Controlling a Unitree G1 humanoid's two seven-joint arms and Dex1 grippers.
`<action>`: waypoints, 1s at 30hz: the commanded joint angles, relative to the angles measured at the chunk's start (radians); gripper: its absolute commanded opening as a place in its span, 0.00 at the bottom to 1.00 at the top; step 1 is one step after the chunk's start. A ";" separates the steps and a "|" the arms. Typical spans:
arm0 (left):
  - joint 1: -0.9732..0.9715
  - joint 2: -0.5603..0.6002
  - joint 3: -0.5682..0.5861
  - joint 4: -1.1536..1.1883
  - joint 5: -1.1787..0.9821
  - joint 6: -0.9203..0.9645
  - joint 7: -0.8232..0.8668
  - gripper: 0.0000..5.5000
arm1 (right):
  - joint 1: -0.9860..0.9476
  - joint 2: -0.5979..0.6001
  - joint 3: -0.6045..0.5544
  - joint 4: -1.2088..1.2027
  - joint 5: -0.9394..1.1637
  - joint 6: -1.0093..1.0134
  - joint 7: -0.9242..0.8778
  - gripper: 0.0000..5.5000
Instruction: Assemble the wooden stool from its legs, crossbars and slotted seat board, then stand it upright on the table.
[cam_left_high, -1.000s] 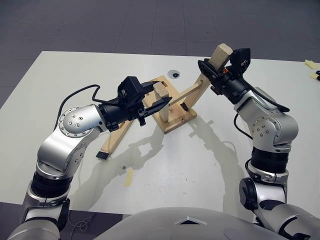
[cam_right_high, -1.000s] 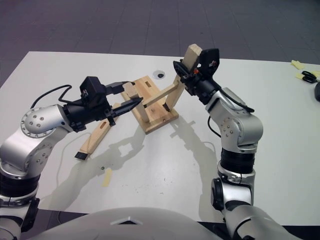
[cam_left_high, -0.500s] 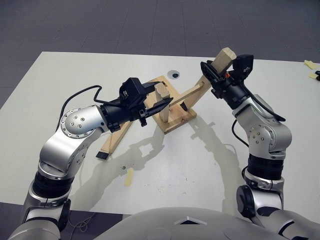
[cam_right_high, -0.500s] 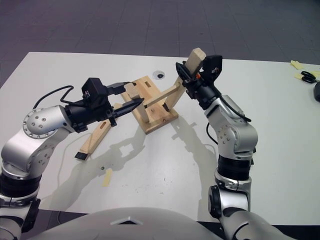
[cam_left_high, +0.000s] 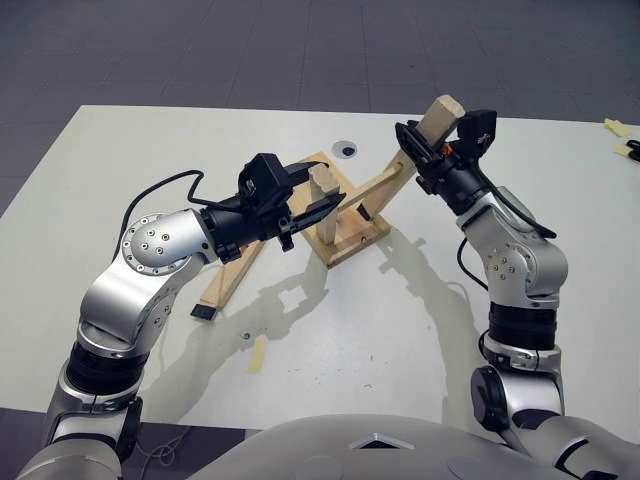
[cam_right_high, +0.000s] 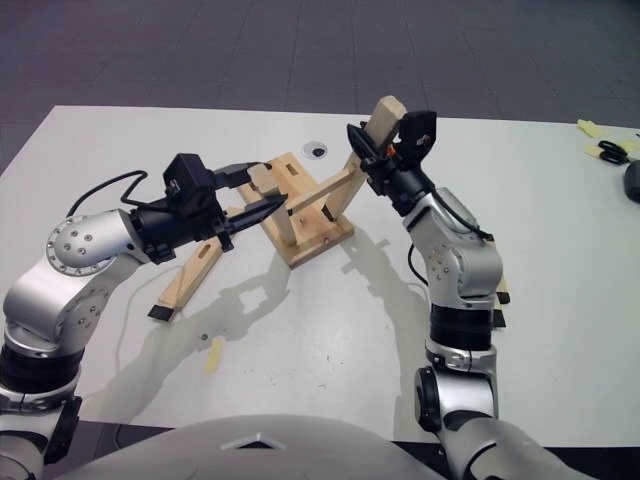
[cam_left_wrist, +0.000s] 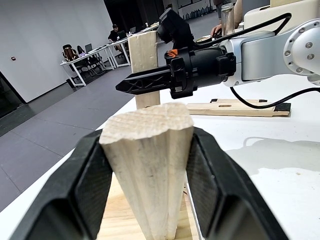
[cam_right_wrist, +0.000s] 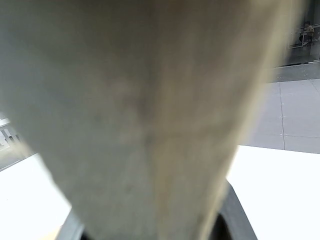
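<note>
Seat board (cam_left_high: 362, 236) flat on the surface (cam_left_high: 120, 160), just below both claws. Upright leg (cam_left_high: 327, 228) stands on it. The left claw (cam_left_high: 328, 186) is clenched around its upper part, and in the left wrist view the fingers (cam_left_wrist: 85, 180) press on both sides of the wood. Second leg (cam_left_high: 392, 180) leans from the board up to the right claw (cam_left_high: 436, 135), which grips it near the top; the leg's end sticks out past the claw. Claws near each other, not touching.

Since half a second ago: the right claw and the leaning leg's top have swung slightly toward the left claw. The right elbow has drawn in, uncovering a flat slotted piece (cam_right_high: 502, 294) on the surface behind the right claw, beside its arm. Left claw, upright leg and board unmoved. Loose leg (cam_left_high: 226, 283), dark-tipped, lies behind the left claw under its forearm, as before.
</note>
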 joint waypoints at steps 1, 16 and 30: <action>0.045 0.018 -0.095 0.039 0.043 0.071 -0.030 0.37 | 0.010 -0.036 0.221 0.026 0.016 0.208 0.119 0.19; 0.073 -0.003 -0.103 0.020 0.065 0.073 0.002 0.37 | 0.002 -0.203 0.388 0.038 0.038 0.511 0.084 0.19; 0.091 -0.006 -0.125 -0.010 0.068 0.085 0.016 0.37 | 0.134 -0.232 0.285 0.017 0.156 0.665 -0.043 0.19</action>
